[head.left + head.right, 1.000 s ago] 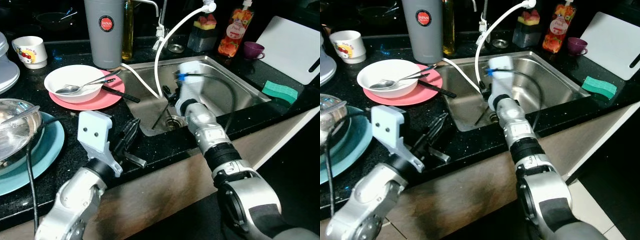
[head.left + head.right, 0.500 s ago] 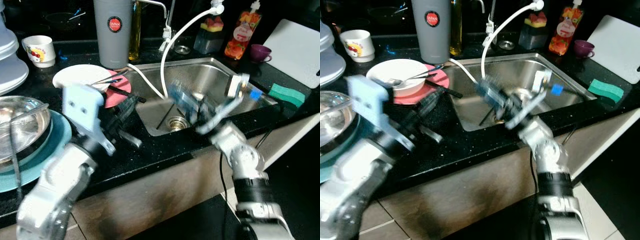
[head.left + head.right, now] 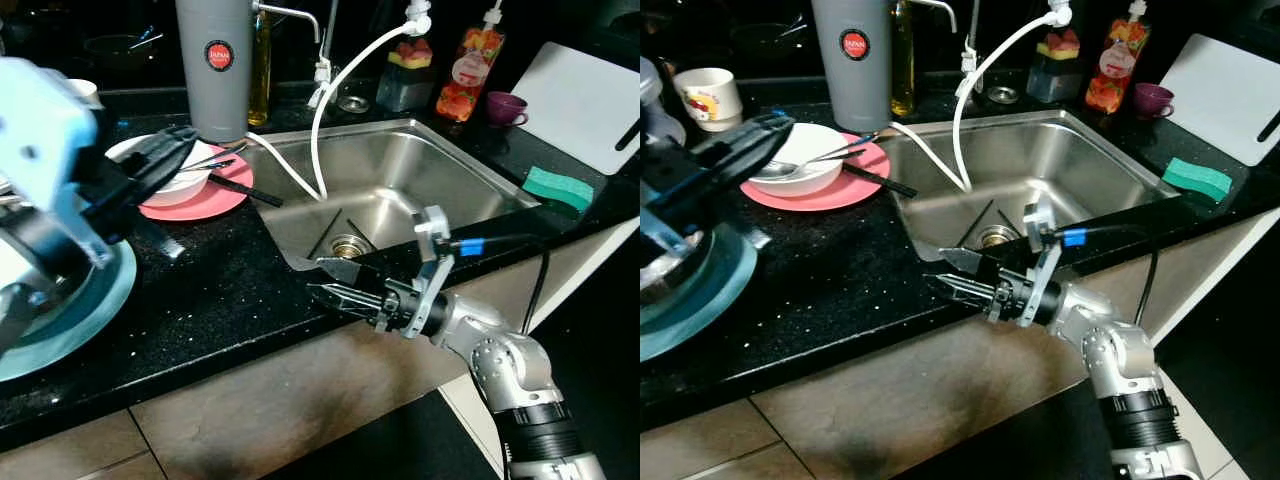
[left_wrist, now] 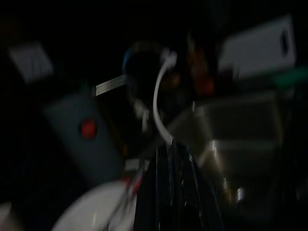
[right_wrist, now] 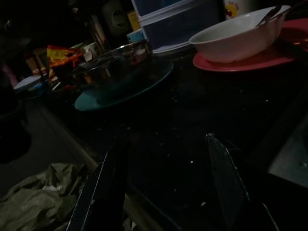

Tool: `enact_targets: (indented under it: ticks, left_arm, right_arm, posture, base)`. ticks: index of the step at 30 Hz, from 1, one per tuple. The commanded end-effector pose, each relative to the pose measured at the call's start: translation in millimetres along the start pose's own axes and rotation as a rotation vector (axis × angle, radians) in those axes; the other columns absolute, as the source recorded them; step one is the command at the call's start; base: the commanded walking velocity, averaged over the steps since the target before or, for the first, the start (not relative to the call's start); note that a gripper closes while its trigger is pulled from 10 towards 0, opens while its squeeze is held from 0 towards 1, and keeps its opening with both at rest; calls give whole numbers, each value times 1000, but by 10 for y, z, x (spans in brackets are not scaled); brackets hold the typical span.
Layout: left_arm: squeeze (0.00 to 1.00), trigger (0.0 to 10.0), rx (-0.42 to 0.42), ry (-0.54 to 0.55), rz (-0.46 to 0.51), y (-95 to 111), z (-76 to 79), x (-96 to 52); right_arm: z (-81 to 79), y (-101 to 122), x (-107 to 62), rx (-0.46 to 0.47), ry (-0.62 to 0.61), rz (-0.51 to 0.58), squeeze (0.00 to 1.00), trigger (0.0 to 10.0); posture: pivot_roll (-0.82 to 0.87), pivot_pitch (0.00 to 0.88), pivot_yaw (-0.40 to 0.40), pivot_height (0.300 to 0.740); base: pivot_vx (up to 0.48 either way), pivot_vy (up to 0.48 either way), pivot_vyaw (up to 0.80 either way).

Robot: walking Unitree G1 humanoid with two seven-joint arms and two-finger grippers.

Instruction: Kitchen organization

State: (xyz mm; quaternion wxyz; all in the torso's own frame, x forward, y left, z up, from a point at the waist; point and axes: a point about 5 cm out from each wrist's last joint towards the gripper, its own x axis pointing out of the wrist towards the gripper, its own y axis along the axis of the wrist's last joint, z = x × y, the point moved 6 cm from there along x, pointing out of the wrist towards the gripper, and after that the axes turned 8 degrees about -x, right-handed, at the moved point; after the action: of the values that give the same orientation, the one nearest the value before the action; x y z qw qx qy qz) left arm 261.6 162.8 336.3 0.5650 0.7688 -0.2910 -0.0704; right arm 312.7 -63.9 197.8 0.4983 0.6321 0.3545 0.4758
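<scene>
Beside the sink (image 3: 480, 190), right hand (image 3: 330, 283) level, fingers apart, empty.

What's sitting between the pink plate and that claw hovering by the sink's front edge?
Just bare black countertop. In the right eye view, nothing lies between the pink plate and the right claw.
</scene>
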Motion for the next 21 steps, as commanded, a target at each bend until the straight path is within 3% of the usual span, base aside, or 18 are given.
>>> enact_targets:
  ticks: [1, 11, 16, 21]
  left_arm:
    - [0, 10000, 33, 54, -56, -57, -164, -106]
    - [0, 10000, 26, 95, -68, -8, -369, -275]
    - [0, 10000, 36, 95, -69, 24, -434, -322]
    - [0, 10000, 32, 90, -66, 22, -483, -329]
  right_arm:
    - [61, 32, -11, -18, -34, 9, 0, 10000]
    - [106, -126, 30, -88, -68, -84, 0, 10000]
    - [120, -114, 49, -101, -77, -81, 0, 10000]
    - [149, -120, 71, -113, -95, -88, 0, 10000]
  posture:
    - [230, 0, -90, 740]
    - [228, 0, -100, 740]
    - [232, 0, -100, 740]
    - [228, 0, -98, 740]
  base:
    - [0, 0, 738]
    - [0, 0, 738]
    - [0, 0, 738]
    - [0, 0, 0]
